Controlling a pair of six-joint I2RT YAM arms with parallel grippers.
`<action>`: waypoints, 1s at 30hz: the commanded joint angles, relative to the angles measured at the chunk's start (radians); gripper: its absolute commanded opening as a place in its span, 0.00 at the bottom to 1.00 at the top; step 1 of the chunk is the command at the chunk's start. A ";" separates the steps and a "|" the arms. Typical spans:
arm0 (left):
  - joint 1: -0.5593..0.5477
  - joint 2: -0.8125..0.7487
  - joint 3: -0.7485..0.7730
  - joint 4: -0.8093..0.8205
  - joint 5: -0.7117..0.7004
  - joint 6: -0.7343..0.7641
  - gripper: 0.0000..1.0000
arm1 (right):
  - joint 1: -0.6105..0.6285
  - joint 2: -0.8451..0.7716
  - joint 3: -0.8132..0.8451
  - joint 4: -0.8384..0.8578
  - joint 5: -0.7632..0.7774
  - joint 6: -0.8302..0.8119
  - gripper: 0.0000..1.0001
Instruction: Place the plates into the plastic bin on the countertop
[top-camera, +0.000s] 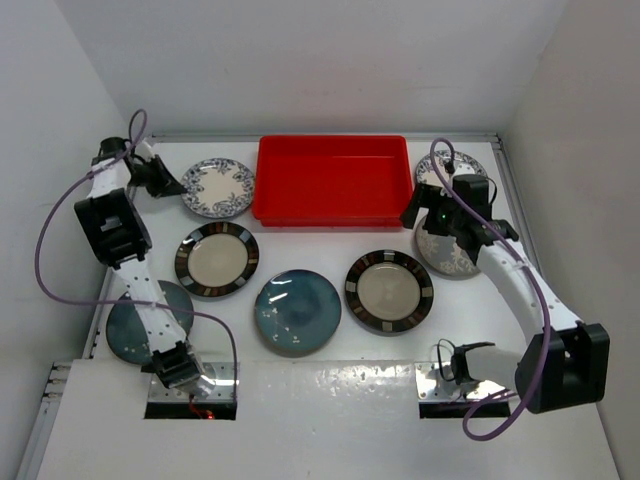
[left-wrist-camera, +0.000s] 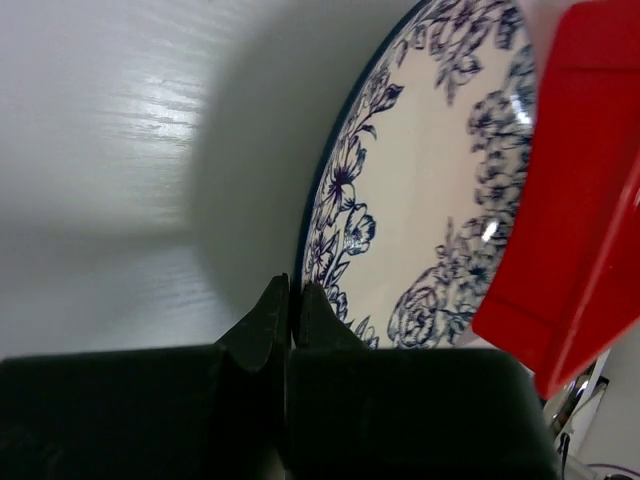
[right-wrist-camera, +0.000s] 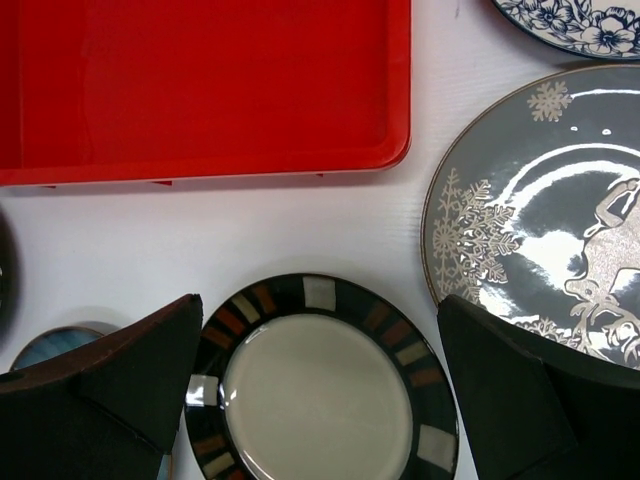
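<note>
My left pincer (left-wrist-camera: 293, 290) is clenched at the rim of the floral plate (left-wrist-camera: 440, 200) (bin (left-wrist-camera: 580, 200) just beside), presumably for lifting; right pincer (right-wrist-camera: 318, 330) gapes.

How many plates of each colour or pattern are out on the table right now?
Blue floral plates: 2
Cream banded plates: 2
Teal plates: 2
Grey snowflake plate: 1
Total: 7

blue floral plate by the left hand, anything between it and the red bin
Nothing visible. The blue floral plate sits right beside the red bin's left wall, with nothing lying between them.
</note>
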 joint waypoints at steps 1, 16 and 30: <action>0.018 -0.203 0.031 0.068 0.028 -0.015 0.00 | -0.009 -0.029 -0.001 0.032 -0.025 0.027 0.99; -0.027 -0.392 0.042 0.079 -0.010 -0.004 0.00 | -0.020 -0.067 -0.011 0.018 -0.045 0.048 0.99; -0.103 -0.536 0.257 0.154 -0.013 -0.206 0.00 | -0.077 -0.017 0.003 0.002 -0.065 0.087 0.99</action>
